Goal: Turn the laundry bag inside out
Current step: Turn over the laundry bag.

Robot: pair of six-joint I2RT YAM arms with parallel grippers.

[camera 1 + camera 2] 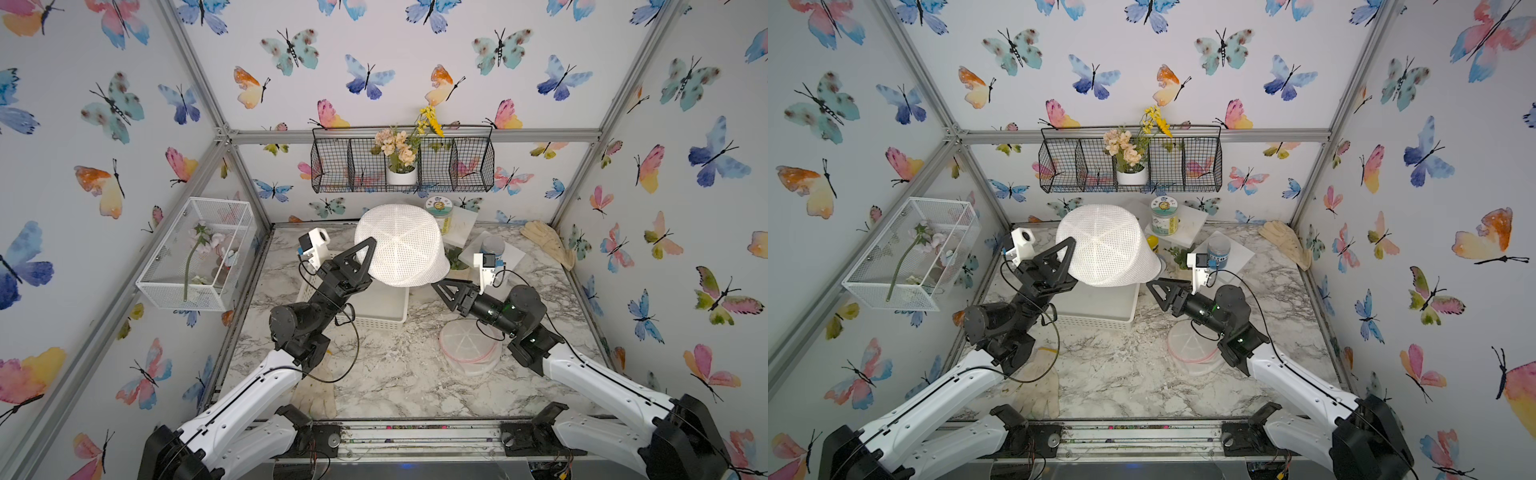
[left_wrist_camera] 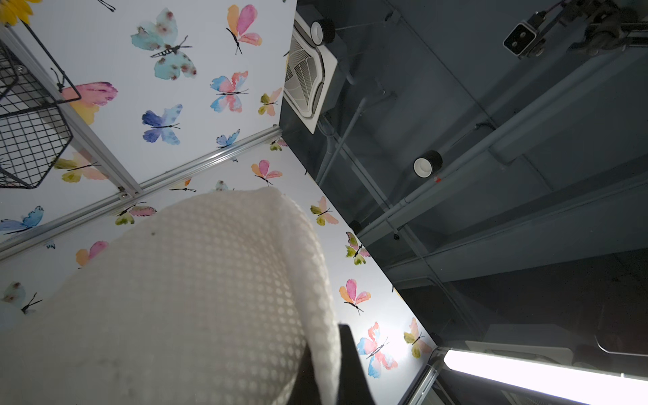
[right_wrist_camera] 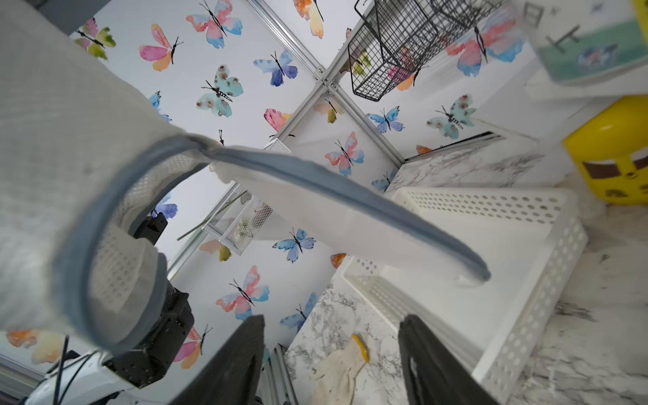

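Observation:
The laundry bag [image 1: 405, 245] [image 1: 1106, 245] is white mesh and hangs in a dome shape above the table at the back middle. My left gripper [image 1: 371, 245] [image 1: 1071, 245] is shut on its left edge, with mesh [image 2: 193, 298] pinched between the dark fingers [image 2: 350, 364]. My right gripper [image 1: 437, 287] [image 1: 1151, 285] stands open just below the bag's lower right edge, apart from it. In the right wrist view the bag's grey-trimmed mouth [image 3: 315, 182] gapes ahead of the open gripper [image 3: 331, 336], with nothing between the fingers [image 3: 245, 350].
A white perforated basket [image 1: 374, 309] [image 3: 508, 252] sits under the bag. Gloves lie at the back right [image 1: 548, 243] and front left [image 1: 316, 390]. A second, pink-trimmed mesh bag lies under the right arm. Jars [image 1: 440, 212] [image 1: 492, 247] stand at the back.

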